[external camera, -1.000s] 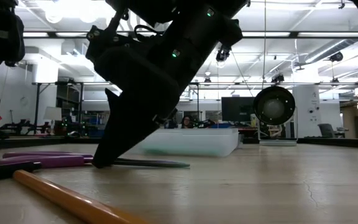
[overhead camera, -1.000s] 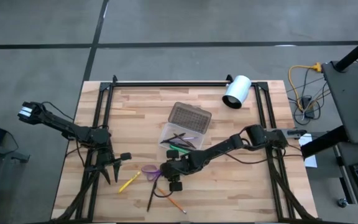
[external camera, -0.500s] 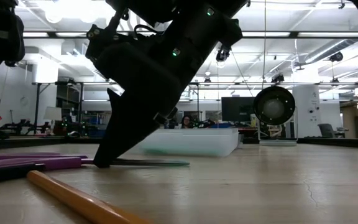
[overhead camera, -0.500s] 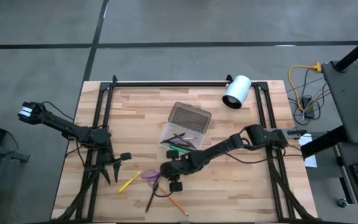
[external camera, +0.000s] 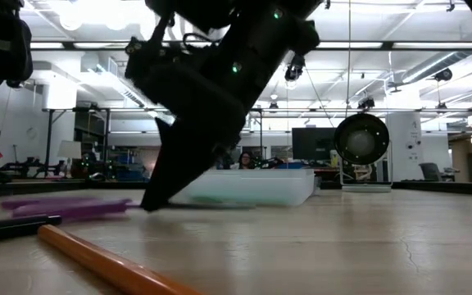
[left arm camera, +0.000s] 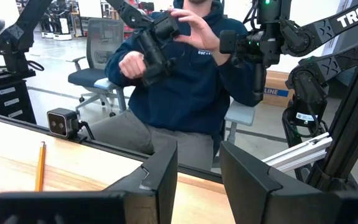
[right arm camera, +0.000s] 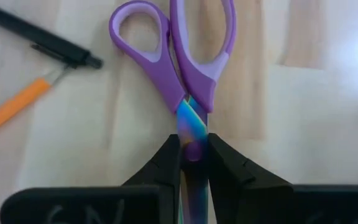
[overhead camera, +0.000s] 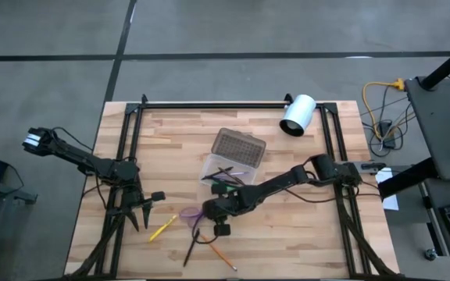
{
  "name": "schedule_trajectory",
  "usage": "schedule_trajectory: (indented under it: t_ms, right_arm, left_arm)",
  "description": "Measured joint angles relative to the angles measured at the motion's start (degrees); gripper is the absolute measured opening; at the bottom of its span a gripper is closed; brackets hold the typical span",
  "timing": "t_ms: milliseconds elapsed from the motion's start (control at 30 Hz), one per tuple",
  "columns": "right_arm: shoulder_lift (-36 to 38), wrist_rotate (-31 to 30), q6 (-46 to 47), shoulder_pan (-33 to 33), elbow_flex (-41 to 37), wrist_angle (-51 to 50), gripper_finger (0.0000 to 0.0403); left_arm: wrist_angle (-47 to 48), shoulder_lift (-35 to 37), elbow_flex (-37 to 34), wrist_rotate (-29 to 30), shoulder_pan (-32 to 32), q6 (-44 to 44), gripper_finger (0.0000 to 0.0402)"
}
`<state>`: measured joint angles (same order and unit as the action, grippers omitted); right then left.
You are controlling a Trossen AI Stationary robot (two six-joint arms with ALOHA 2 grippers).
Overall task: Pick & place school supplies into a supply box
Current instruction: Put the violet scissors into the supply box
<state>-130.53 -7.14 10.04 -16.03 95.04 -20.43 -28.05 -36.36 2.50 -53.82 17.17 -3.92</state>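
Your right gripper (right arm camera: 194, 155) is clamped on the purple scissors (right arm camera: 188, 68), both fingers pinching the blades right at the pivot, handles pointing away from the wrist. From above, that gripper (overhead camera: 207, 213) sits near the front middle of the table (overhead camera: 303, 234), just in front of the supply box (overhead camera: 226, 170), which lies open with a few pens inside. A black pen (right arm camera: 39, 38) and an orange pencil (right arm camera: 14, 107) lie on the wood just beside the scissor handles. A yellow pencil (overhead camera: 162, 228) lies nearby. Your left gripper (overhead camera: 141, 211) waits over the left side, fingers spread apart, holding nothing.
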Motion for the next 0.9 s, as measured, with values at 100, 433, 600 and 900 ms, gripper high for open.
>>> schedule_trajectory:
  t_ms: [100,433,600,900]
  right_arm:
    - [1.6,-4.5,-0.2,-0.5,0.0,-2.3,0.0041]
    - [5.4,-11.5,0.2,-1.6,0.2,-6.4,0.0041]
    - [5.8,-13.7,0.7,-1.6,0.2,-9.0,0.0041]
    - [8.1,-17.0,0.5,-1.2,-2.5,-9.4,0.0041]
  left_arm:
    - [0.0,0.0,0.0,0.0,0.0,0.0,0.0105]
    - [0.0,0.0,0.0,0.0,0.0,0.0,0.0105]
    - [0.0,0.0,0.0,0.0,0.0,0.0,0.0105]
    - [0.0,0.0,0.0,0.0,0.0,0.0,0.0105]
